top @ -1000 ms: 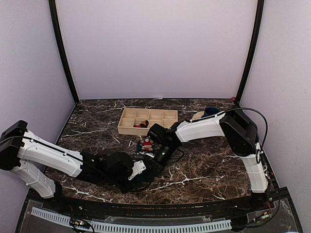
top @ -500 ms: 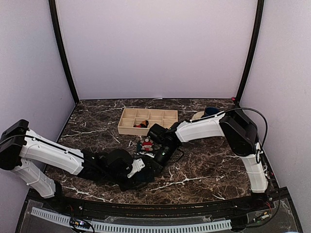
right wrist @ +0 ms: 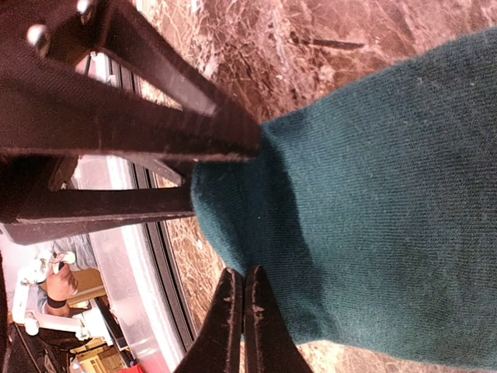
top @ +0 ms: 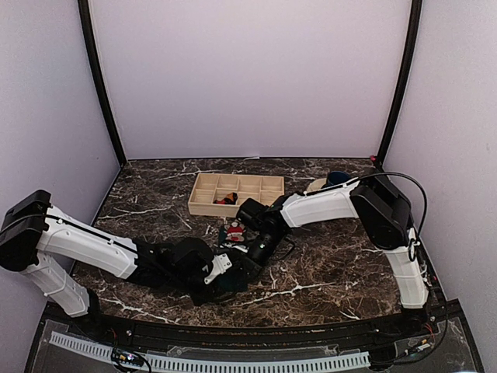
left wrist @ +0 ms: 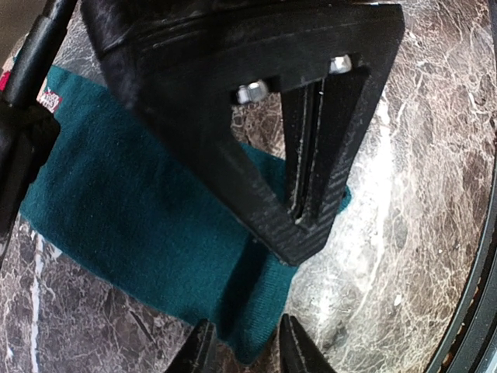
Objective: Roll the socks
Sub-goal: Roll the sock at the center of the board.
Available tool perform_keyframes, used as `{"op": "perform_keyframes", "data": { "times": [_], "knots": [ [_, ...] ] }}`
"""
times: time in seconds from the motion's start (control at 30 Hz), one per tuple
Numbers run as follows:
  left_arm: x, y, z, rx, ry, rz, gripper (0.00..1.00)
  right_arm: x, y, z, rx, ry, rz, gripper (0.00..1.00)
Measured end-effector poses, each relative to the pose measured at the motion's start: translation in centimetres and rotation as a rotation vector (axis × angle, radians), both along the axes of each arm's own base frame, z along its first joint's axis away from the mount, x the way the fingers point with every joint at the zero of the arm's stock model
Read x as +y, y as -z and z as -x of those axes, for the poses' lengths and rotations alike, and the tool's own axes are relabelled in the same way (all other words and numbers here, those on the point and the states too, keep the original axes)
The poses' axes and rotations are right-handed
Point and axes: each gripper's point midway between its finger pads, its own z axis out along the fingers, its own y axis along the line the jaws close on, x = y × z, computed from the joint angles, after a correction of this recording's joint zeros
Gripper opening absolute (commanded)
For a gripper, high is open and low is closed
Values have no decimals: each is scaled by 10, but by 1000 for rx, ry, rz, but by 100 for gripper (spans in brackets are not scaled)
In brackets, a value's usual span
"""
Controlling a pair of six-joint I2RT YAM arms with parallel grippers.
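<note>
The teal sock (left wrist: 132, 210) lies on the marble table (top: 326, 264), a little below the middle of the overhead frame, with both arms reaching in over it. Its red-and-white figure shows at the end farther from the arm bases. In the left wrist view the sock runs from the upper left down to the lower middle of the frame. There the left gripper (left wrist: 248, 348) has its jaws spread, one fingertip (left wrist: 203, 350) on each side of the sock's lower corner. The cloth between them is raised and curled into a fold, but they flank it without clamping it. The right gripper (right wrist: 239, 311) comes in from the upper right of the overhead frame. Its jaws are pressed together into a single thin point set down at the same end of the sock, just beside the left gripper. From these views I cannot tell whether any fabric is caught between its fingers. In the right wrist view the sock fills the right half of the frame, its rounded end toward the lower middle. Above the arms in the overhead frame stands a wooden tray (top: 203, 208) with compartments. The black and orange sock (top: 227, 200) sits bunched in one of its near cells. A blue cup (top: 337, 178) stands at the upper right, well apart from the socks.
</note>
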Motion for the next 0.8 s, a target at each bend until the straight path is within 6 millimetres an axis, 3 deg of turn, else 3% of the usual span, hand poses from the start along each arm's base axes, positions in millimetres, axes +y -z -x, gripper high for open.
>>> {"op": "perform_keyframes", "data": {
  "times": [0.27, 0.47, 0.73, 0.8],
  "knots": [
    [-2, 0, 2, 31, 20, 20, 15, -1, 0, 0, 3, 0, 4, 0],
    [-4, 0, 3, 45, 29, 27, 2, -3, 1, 0, 8, 1, 13, 0],
    [-5, 3, 5, 80, 39, 37, 0, -4, 4, 0, 13, 1, 21, 0],
    [-5, 3, 6, 89, 42, 42, 0, -4, 4, 0, 12, 2, 20, 4]
  ]
}}
